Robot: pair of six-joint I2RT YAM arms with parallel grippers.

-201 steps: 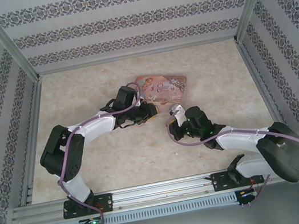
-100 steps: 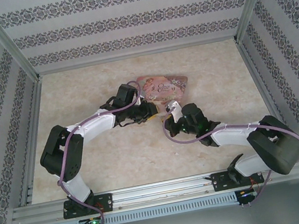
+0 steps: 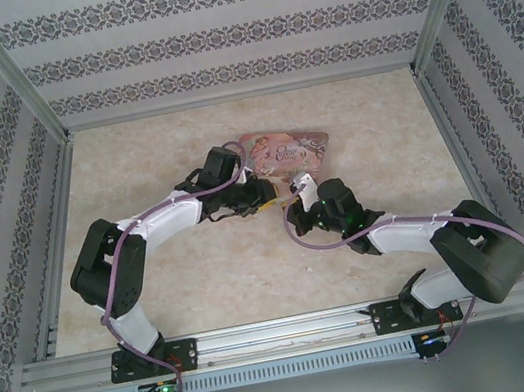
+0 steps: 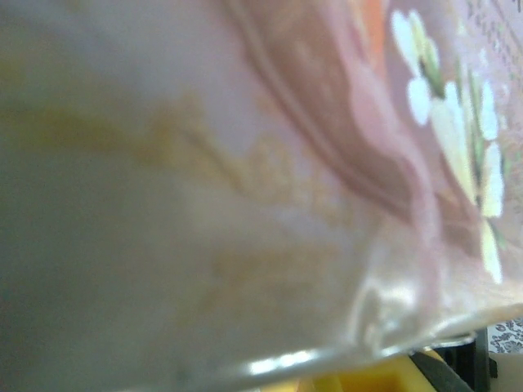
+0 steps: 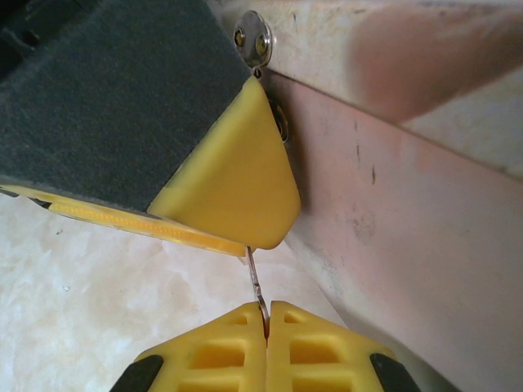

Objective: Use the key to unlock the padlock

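Now, thin silvery key [image 5: 256,286] between yellow right fingers [image 5: 319,349], smooth pink tin [image 5: 392,212]

Left arm rises from its base, folds at the elbow and stretches its forearm out to the right, left gripper [image 3: 262,197] tipped down. Right arm sweeps in low, elbow flung wide, right gripper [image 3: 297,200] aimed left. The tips are almost nose to nose. Right fingers [image 5: 221,351] are pressed flat together. One left finger [image 5: 233,184] hangs just above them, its partner hidden, so that grip is hard to call.
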